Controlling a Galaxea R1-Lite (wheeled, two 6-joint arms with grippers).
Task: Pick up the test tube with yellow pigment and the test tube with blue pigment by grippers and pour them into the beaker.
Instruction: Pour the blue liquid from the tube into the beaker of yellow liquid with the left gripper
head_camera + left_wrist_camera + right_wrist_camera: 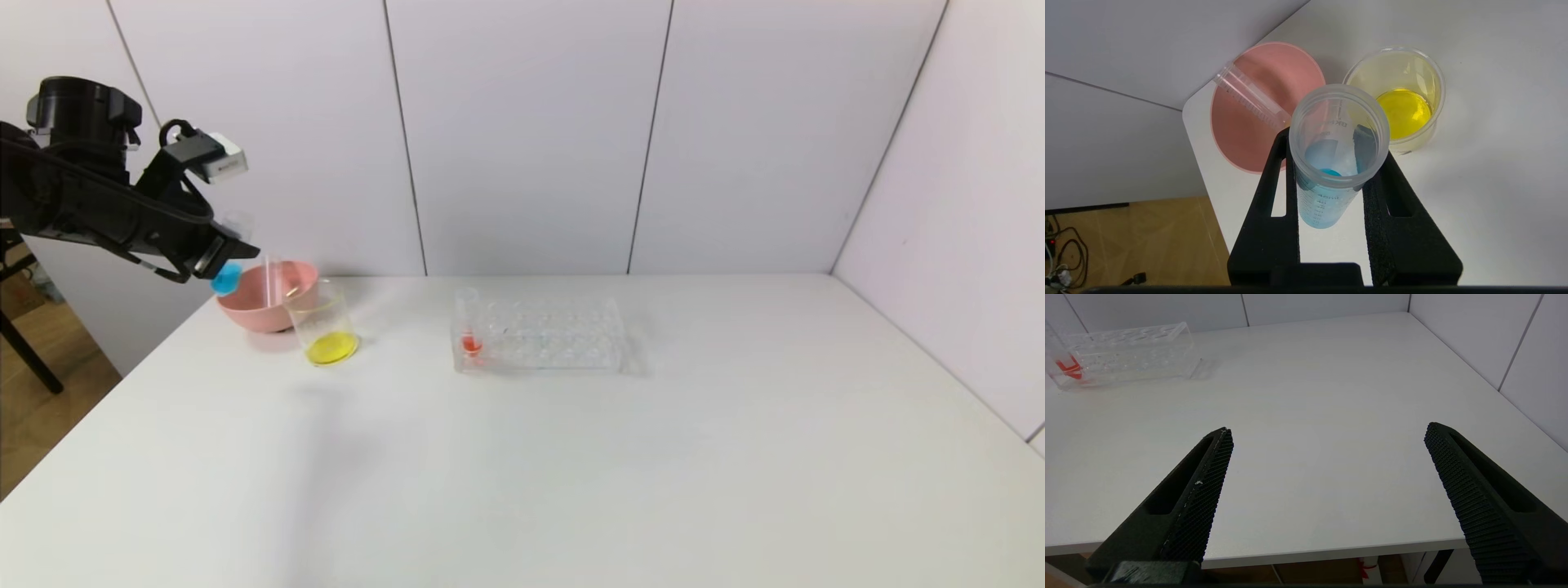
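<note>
White panelled walls back a white counter (571,457), and at its far left corner the action sits. Held between the 2 black jaws of the left gripper (1331,179), the test tube with blue pigment (1337,159) is clamped on both sides of its barrel, its open mouth toward the wrist camera and its rounded end pointing away. A small pool of blue liquid shows inside. In the head view the tube's blue end (226,279) pokes out just below the gripper (219,257), raised above the counter's left edge and just beside the pink bowl (253,306).

Next to it on the counter stands the beaker (324,327), upright, with a layer of yellow liquid in its bottom. It touches or nearly touches the bowl's front right side. An empty clear tube (1251,100), which appears to be the test tube with yellow pigment, leans inside the bowl with its mouth over the rim.

Farther right, well apart from the beaker, a clear tube rack (543,336) holds 1 tube with red liquid (469,331) at its left end.

Out of the head view, the right gripper (1327,457) hangs over the counter's near edge, its jaws spread wide with nothing between them.
</note>
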